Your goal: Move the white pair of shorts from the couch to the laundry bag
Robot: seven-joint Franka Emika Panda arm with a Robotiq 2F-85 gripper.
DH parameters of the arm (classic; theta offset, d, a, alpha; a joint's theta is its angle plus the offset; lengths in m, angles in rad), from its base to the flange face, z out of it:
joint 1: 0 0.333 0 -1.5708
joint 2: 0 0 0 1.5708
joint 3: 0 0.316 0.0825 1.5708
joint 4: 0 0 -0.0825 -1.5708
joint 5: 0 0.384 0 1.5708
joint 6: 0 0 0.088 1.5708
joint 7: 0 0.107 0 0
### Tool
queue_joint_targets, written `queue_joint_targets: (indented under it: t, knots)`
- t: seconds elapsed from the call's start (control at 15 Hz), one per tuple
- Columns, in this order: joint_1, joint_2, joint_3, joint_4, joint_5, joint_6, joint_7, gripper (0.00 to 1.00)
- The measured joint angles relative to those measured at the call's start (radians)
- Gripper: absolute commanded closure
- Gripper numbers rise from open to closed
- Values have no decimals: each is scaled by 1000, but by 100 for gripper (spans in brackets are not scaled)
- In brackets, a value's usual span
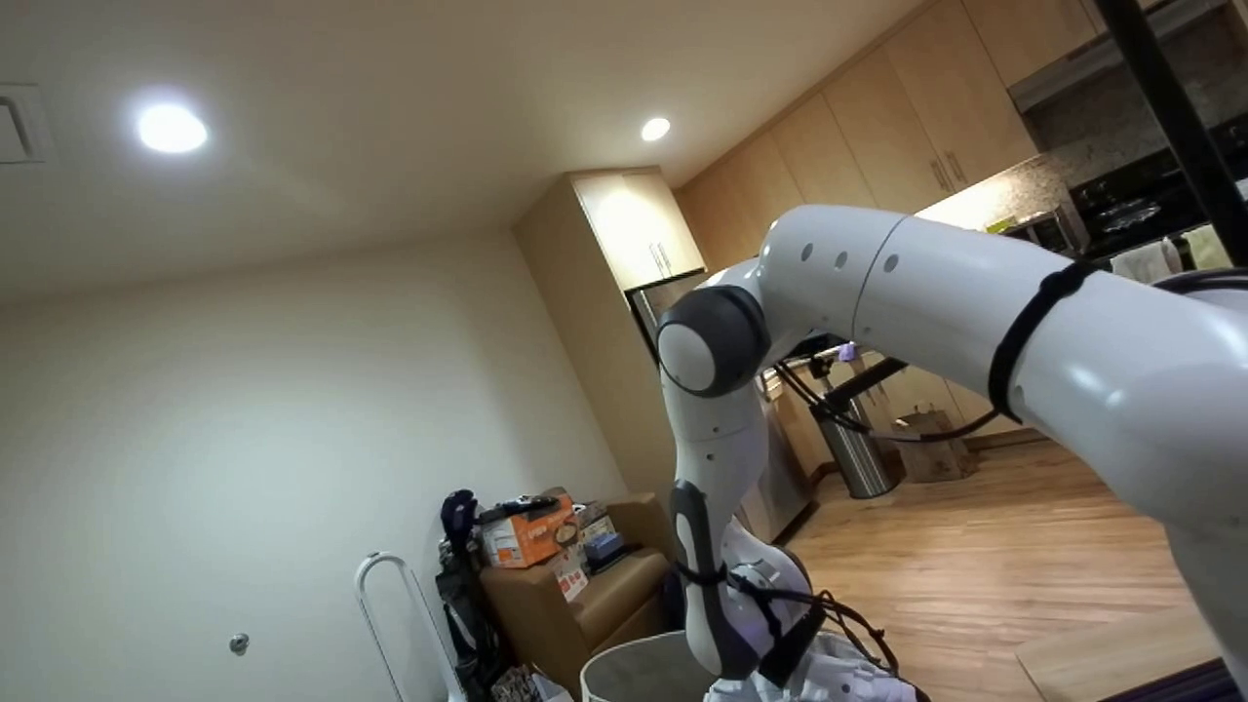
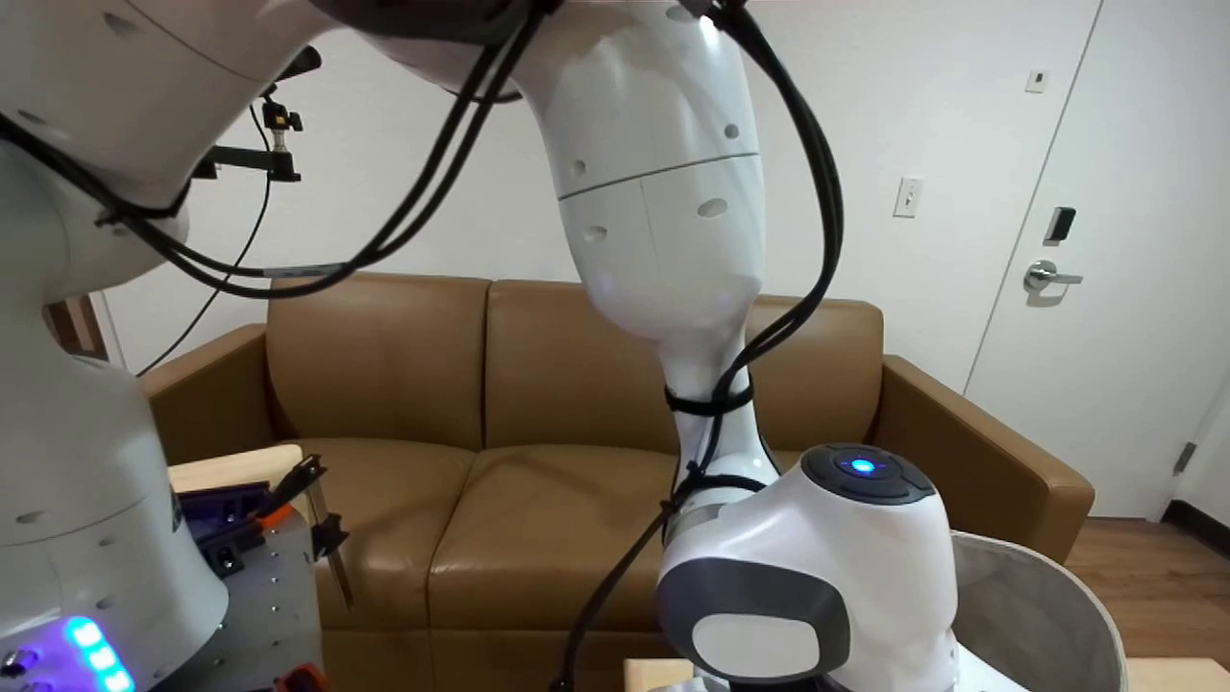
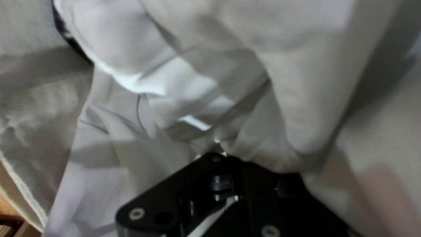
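Pale, wrinkled cloth of the white pair of shorts [image 3: 125, 158] fills most of the wrist view. Its folds gather at the fingertips of my gripper [image 3: 227, 159], which is shut on the fabric. White folds of the shorts [image 1: 848, 675] also show beneath the wrist at the bottom of an exterior view. The grey laundry bag [image 1: 639, 673] stands right beside the wrist, which partly covers it; its raised rim shows in both exterior views [image 2: 1038, 610]. Along the left of the wrist view runs the bag's cloth wall [image 3: 36, 131], next to the shorts. The fingertips themselves are buried in cloth.
The brown couch [image 2: 375, 519] lies behind the arm. Light wooden surfaces [image 2: 1177, 673] flank the bag low in that view. An orange box [image 1: 531, 531] and other clutter sit on brown seating [image 1: 624, 590]. Black cables [image 2: 817, 211] hang along the arm.
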Motion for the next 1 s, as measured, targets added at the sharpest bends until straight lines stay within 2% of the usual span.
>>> queue_joint_targets:
  t: [0.07,0.47,0.8,0.87,1.0]
  knots:
    - [-2,10,5,13,0,10,12,93]
    - [137,249,-125,207,0,6,128,93]
    - [178,420,-165,367,0,6,142,93]
    - [178,433,-164,388,0,4,142,68]
    - [166,437,-148,412,-1,-12,142,63]
